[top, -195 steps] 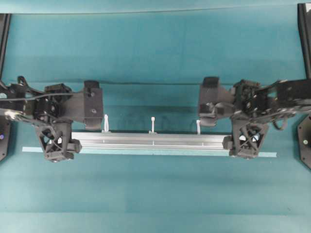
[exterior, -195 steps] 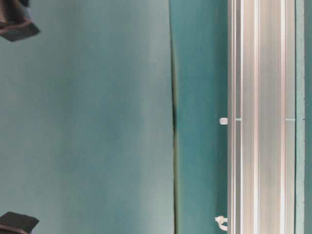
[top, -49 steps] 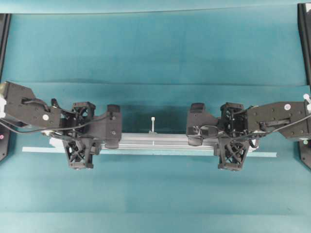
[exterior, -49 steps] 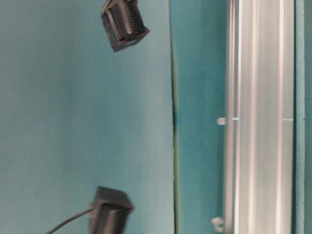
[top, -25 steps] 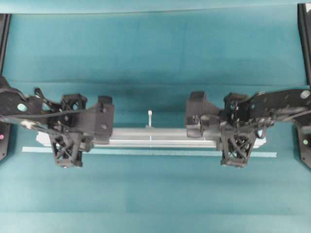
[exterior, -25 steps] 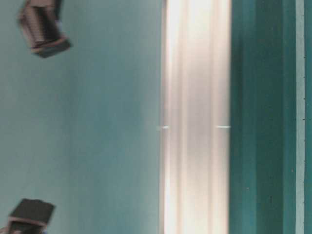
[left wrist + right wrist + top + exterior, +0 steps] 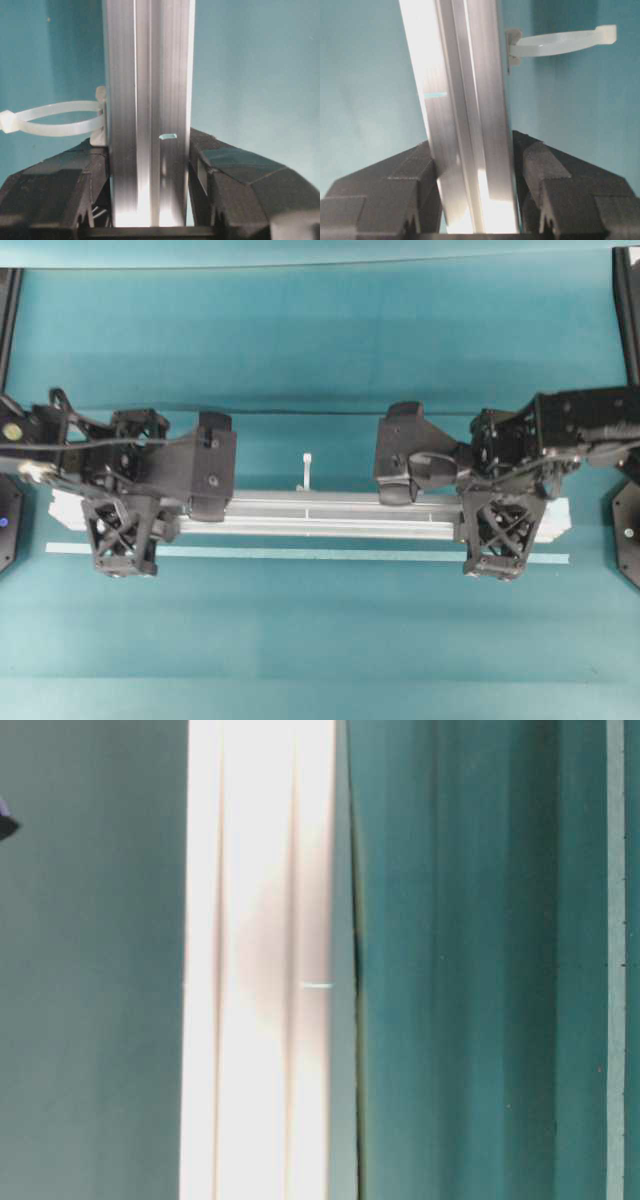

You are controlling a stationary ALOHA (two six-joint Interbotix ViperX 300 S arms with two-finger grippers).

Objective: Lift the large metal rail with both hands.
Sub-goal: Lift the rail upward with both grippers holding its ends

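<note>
Tabletop [image 7: 320, 350]: teal surface, lying under the whole setup.

Large metal rail [image 7: 320, 515]: silver grooved bar, running crosswise in the overhead view and sitting raised off the tabletop, offset above the thin pale strip [image 7: 300, 554] that is lying flat on the teal. In the table-level view the rail [image 7: 260, 960] is showing as a bright, washed-out band well apart from the strip [image 7: 615, 960]. One white tab [image 7: 306, 472] is standing up near the rail's middle edge.

Left end effector [image 7: 122, 530]: gripping the rail near its left end; in the left wrist view its black fingers [image 7: 75, 170] are pressing both sides of the rail [image 7: 147, 100], with a looped white tie [image 7: 55, 119] sticking out beside it.

Right end effector [image 7: 502, 533]: clamping the rail near its right end; the right wrist view is showing both fingers [image 7: 545, 175] closed against the rail [image 7: 460, 100], a white tie [image 7: 560, 42] jutting off one edge.
</note>
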